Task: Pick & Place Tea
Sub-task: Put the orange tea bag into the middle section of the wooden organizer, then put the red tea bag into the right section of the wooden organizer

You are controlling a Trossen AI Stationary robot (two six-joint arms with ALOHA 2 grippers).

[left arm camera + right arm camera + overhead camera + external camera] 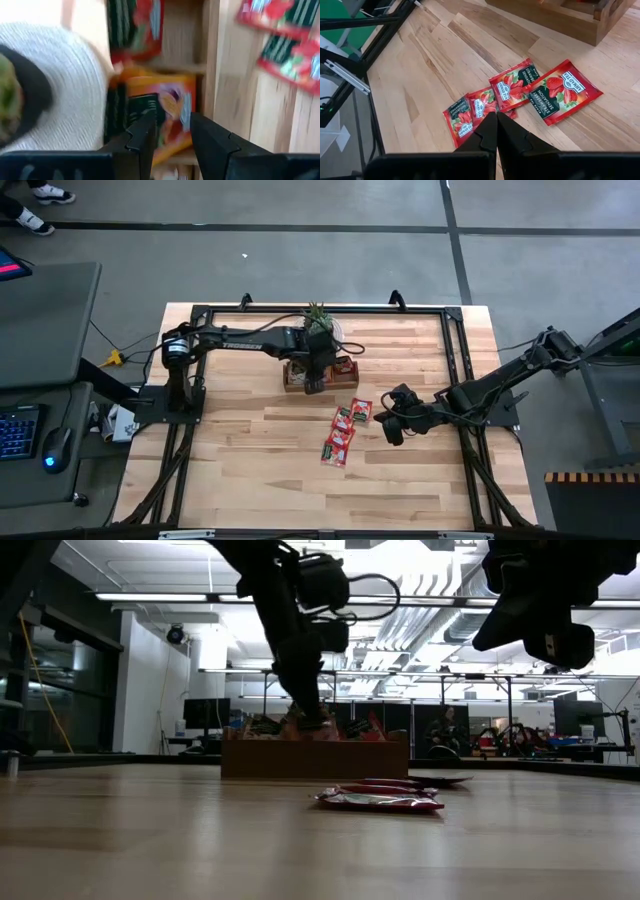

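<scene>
Tray: a brown wooden tray (296,383) with compartments sat on the table (250,470), the landmark for everything below.
Tea in tray: red and orange sachets (167,107) stood inside the tray's compartments; how many could not be told.
Tea on table: a few red sachets (520,92) lay flat on the table on the near side of the tray, toward the right arm, some overlapping; the overhead view showed them as a small cluster (347,430) close to the tray.
Left gripper: the left gripper (315,383) hung directly over the tray, its tips (172,132) partly apart above an orange sachet; whether it gripped that sachet could not be told.
Right gripper: the right gripper (496,131) hovered beyond the loose sachets from the tray, above the table, its fingers pressed together and holding nothing.
Plant: a small green plant (318,316) on a pale round mat (75,90) stood just behind the tray.
</scene>
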